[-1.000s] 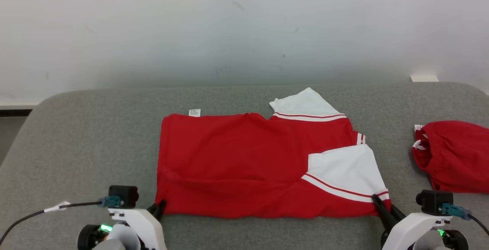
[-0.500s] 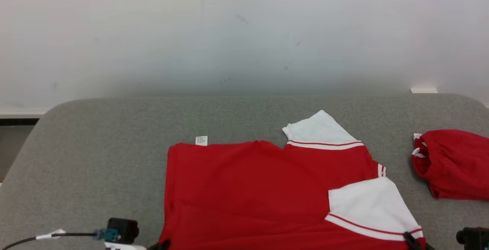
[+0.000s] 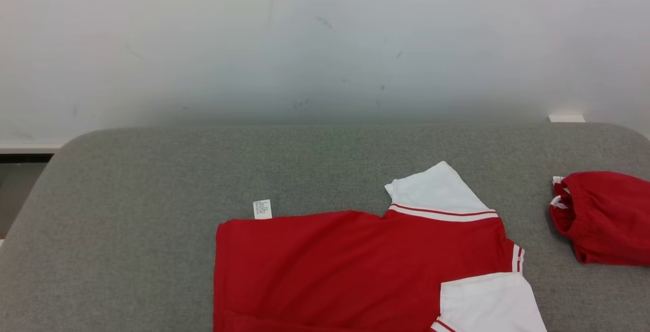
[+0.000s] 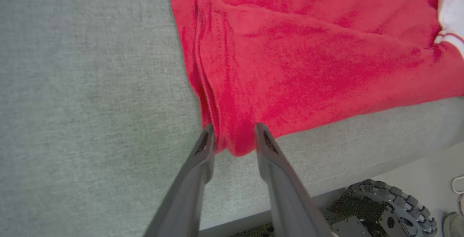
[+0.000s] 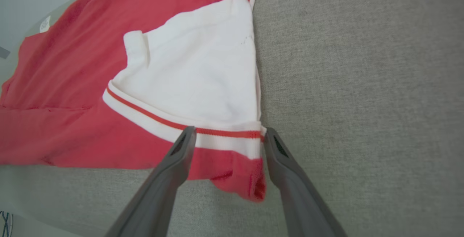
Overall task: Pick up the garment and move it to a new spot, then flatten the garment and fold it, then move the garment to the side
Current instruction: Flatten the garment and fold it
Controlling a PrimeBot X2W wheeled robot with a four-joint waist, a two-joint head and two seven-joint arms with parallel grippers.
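Left wrist view: your left gripper (image 4: 233,135) is part-open, straddling one near corner of the red shirt (image 4: 308,66) and not pinching it. The right gripper (image 5: 228,139) is wide apart around the sleeve-side corner. The shirt lies folded by the bench (image 3: 127,195) front edge — I'd back both straight out so the hem doesn't drag.

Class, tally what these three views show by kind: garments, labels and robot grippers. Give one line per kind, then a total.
Garments: 2, the red-and-white shirt and the bunched red garment
Labels: 1, the white label
Grippers: 2, the left gripper and the right gripper
Total: 5
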